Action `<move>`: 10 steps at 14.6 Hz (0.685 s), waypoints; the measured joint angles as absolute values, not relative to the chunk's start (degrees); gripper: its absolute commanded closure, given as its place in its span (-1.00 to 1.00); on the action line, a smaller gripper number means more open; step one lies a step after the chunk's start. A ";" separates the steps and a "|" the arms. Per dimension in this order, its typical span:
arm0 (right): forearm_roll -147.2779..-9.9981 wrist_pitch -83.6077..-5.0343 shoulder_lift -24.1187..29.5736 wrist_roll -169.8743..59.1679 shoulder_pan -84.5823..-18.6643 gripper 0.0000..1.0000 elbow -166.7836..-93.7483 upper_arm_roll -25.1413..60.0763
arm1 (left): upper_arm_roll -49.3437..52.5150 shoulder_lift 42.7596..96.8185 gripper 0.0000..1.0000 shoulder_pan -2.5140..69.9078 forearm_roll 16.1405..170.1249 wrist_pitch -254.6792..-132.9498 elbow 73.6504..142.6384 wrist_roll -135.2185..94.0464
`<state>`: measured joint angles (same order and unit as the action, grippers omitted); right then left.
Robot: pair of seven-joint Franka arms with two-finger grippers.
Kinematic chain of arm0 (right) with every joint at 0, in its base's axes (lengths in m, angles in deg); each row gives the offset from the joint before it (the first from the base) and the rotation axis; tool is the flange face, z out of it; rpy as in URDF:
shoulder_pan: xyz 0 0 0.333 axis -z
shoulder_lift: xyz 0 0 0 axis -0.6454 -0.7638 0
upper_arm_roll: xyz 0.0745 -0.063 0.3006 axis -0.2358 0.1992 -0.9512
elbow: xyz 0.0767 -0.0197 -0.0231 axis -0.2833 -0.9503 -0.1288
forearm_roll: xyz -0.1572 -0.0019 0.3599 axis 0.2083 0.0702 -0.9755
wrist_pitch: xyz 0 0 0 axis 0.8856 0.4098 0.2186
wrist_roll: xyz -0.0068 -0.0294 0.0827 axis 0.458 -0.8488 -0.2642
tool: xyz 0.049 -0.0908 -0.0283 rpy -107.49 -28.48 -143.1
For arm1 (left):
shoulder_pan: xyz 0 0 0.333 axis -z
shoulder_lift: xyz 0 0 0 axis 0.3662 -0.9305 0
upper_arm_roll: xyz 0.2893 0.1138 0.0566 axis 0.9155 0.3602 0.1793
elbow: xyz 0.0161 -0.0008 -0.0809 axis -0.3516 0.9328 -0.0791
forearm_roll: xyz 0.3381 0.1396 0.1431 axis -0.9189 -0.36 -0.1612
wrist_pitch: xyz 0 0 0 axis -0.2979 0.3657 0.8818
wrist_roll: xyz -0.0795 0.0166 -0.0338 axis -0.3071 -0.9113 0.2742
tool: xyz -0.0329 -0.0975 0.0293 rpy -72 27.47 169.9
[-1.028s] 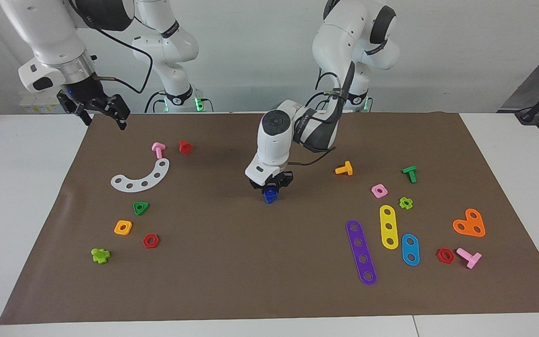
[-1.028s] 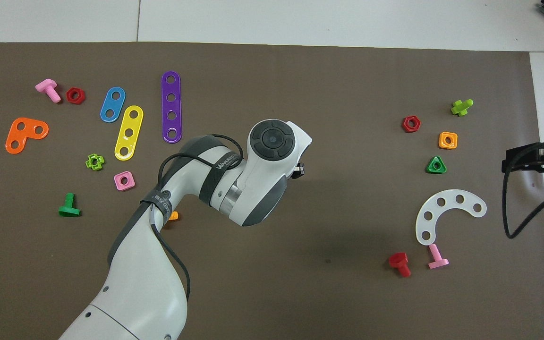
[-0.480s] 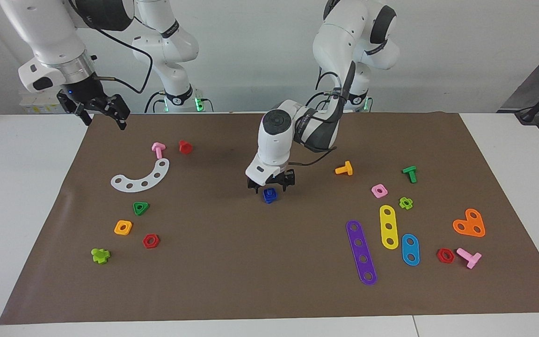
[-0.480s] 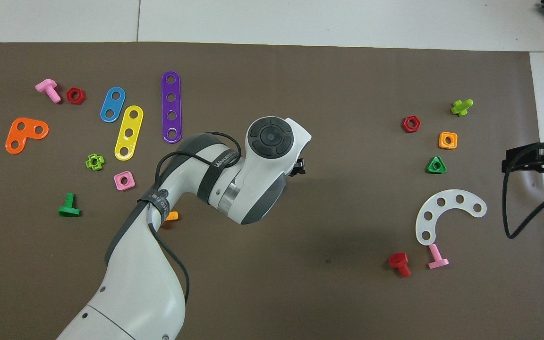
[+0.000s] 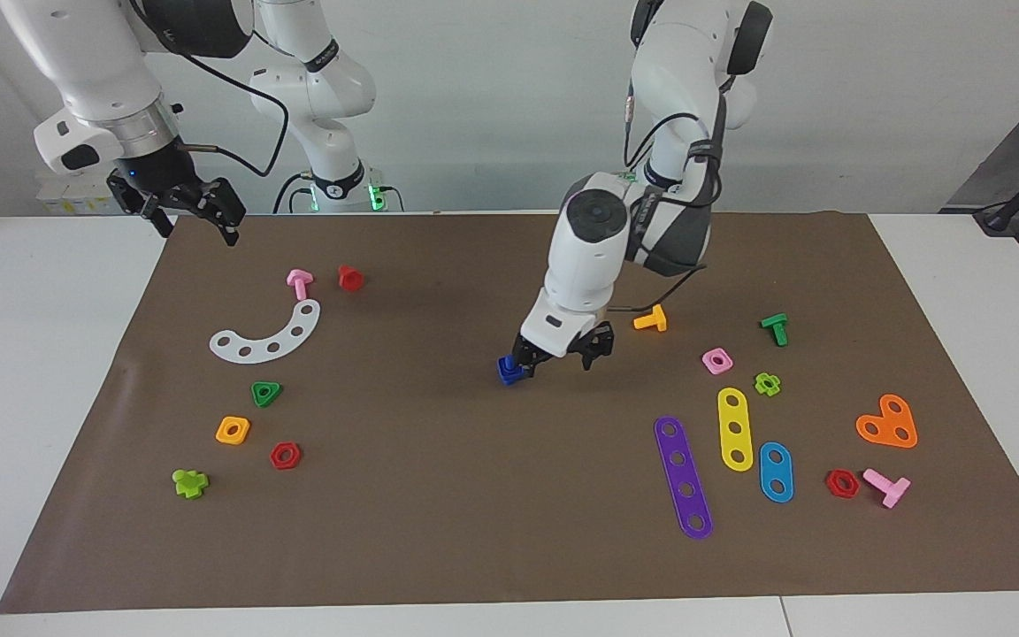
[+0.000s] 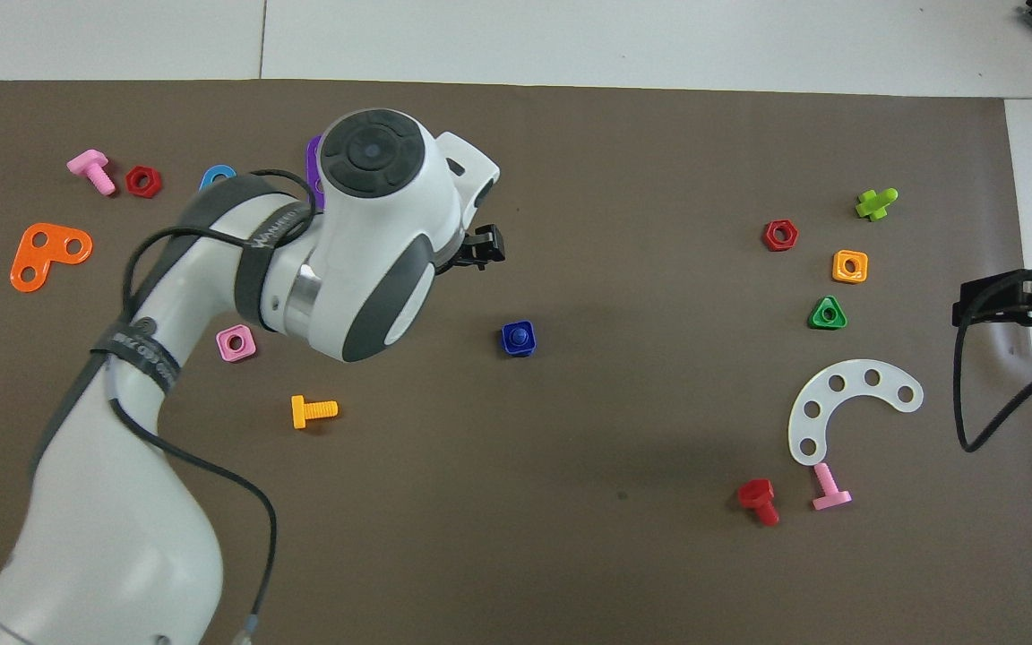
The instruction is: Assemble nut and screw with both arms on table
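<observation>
**Nut and screw: assembly seated on mat**

Nut (image 6: 518, 339) and screw (image 6: 520, 335) appeared as one dark-blue piece, the screw's shaft standing up through the nut's centre hole. The piece rested on the brown mat of the table (image 5: 49, 292) near its middle, held by neither gripper.

Nearest the robots, the right gripper (image 5: 200, 208) hung with fingers spread over the middle of the mat's side edge at the right arm's end of the table; that arm waited. The pink screw (image 5: 299, 283), the red screw (image 5: 349, 278) and the white curved strip (image 5: 267, 334) lay on the mat close by.

Farther out, the left gripper (image 5: 564, 351) hung well above the mat with fingers wide and empty. In the facing view one finger appeared close beside the blue piece, but the gripper was clear of it. The overhead view showed the piece uncovered.

Judged status: joining looked complete and the assembly was placed. Remaining work seemed limited to clearing the left arm.
</observation>
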<state>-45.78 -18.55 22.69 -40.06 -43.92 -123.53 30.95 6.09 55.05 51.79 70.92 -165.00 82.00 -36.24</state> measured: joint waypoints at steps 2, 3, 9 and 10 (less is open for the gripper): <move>-45.78 -18.55 22.69 -40.06 -44.40 -1.00 -123.53 30.98 | 6.21 59.15 -1.00 47.19 70.92 -158.77 81.99 -29.25; -45.78 -18.55 22.69 -40.07 -44.55 -1.00 -123.53 30.98 | 6.25 61.06 -1.00 44.50 70.92 -155.56 82.03 -25.24; -45.78 -18.55 22.69 -40.06 -44.60 -1.00 -123.53 31.13 | 6.38 69.08 -1.00 34.91 70.89 -144.25 83.33 -15.36; -45.78 -18.55 22.69 -40.06 -44.64 -1.00 -123.53 31.12 | 6.38 70.28 -1.00 34.38 70.87 -144.10 84.01 -14.99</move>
<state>-45.78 -18.55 22.69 -40.06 -44.64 -123.53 31.12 6.38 70.28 34.38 70.87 -144.10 84.01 -14.99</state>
